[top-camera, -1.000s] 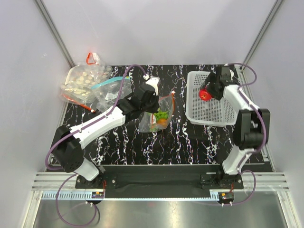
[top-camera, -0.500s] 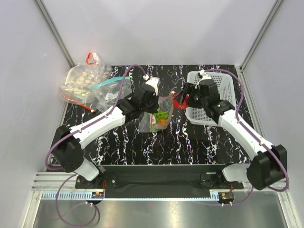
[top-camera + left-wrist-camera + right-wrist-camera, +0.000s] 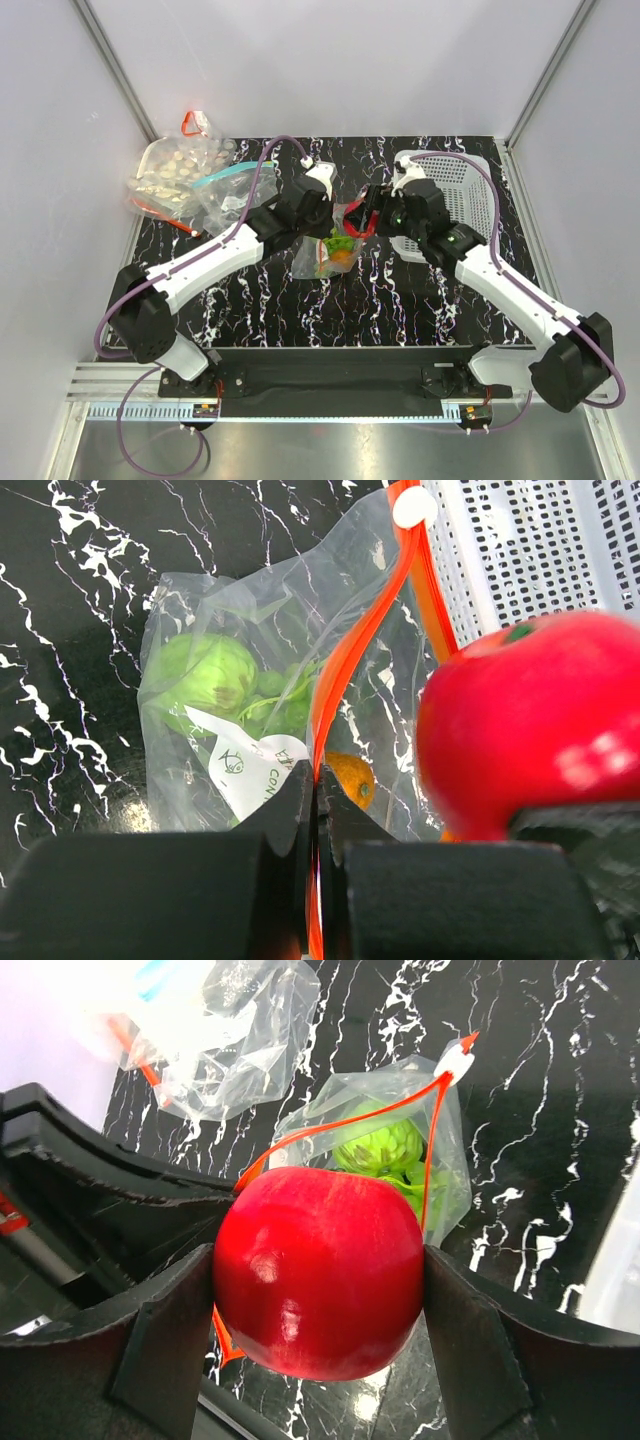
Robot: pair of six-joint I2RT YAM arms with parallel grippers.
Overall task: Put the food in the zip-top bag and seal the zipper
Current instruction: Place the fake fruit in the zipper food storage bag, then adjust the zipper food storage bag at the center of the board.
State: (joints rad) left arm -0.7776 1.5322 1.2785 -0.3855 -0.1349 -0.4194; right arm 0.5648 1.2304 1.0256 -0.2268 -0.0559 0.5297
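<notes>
The clear zip-top bag (image 3: 332, 245) lies mid-table with its mouth held open. Its red-orange zipper (image 3: 352, 645) also shows in the right wrist view (image 3: 340, 1120). Inside are a green roundish piece (image 3: 200, 673), green grapes (image 3: 280, 695) and a brown-orange ball (image 3: 350, 778). My left gripper (image 3: 317, 780) is shut on the zipper strip at the mouth's near edge. My right gripper (image 3: 318, 1290) is shut on the red round fruit (image 3: 318, 1272) and holds it just above the open mouth; the fruit also shows in the top view (image 3: 360, 220) and the left wrist view (image 3: 530, 735).
A white perforated basket (image 3: 460, 180) stands at the back right, behind the right arm. At the back left lie a bag of pale beige pieces (image 3: 175, 170) and a clear bag with a teal zipper (image 3: 232, 185). The table is black marble.
My right gripper has carried the red fruit left from over the white basket to the mouth of the bag. The left gripper has kept its hold on the zipper.
</notes>
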